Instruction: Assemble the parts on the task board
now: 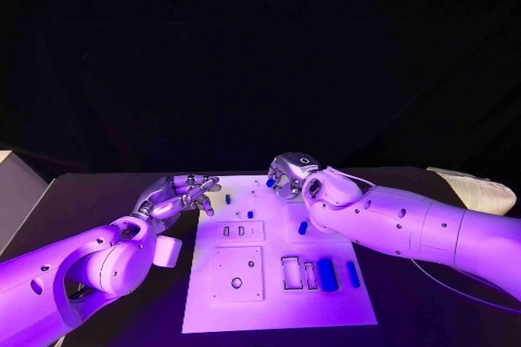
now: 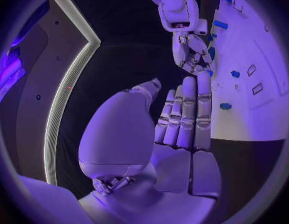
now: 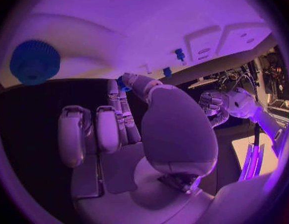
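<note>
Two silver hands hover at the far end of the white board (image 1: 280,302), where small blue parts lie scattered or stand in their seats. Reaching in over the far right of the board, the right hand (image 1: 289,175) pinches a small blue part (image 3: 122,83) between thumb and a fingertip, its other fingers curled alongside. At the board's far left edge, the left hand (image 1: 184,194) holds nothing, its fingers straight and pressed side by side.

Slipping is the likely trouble: the pinch looks shallow, and any tilt on the way to a seat could drop the part or jam it askew. Crowding is another risk, since the two hands sit near each other and a reach by either could knock the loose blue pegs (image 1: 250,214) between them.

Much is hard to read. Fingers cover most of the held part, so its shape and its intended seat cannot be told. Near the right forearm, two blue bars (image 1: 327,275) lie beside an open slot, and the arm hides part of the board behind it. One ridged blue knob (image 3: 35,61) looms at the rim of the right wrist view, its place on the board unclear.
</note>
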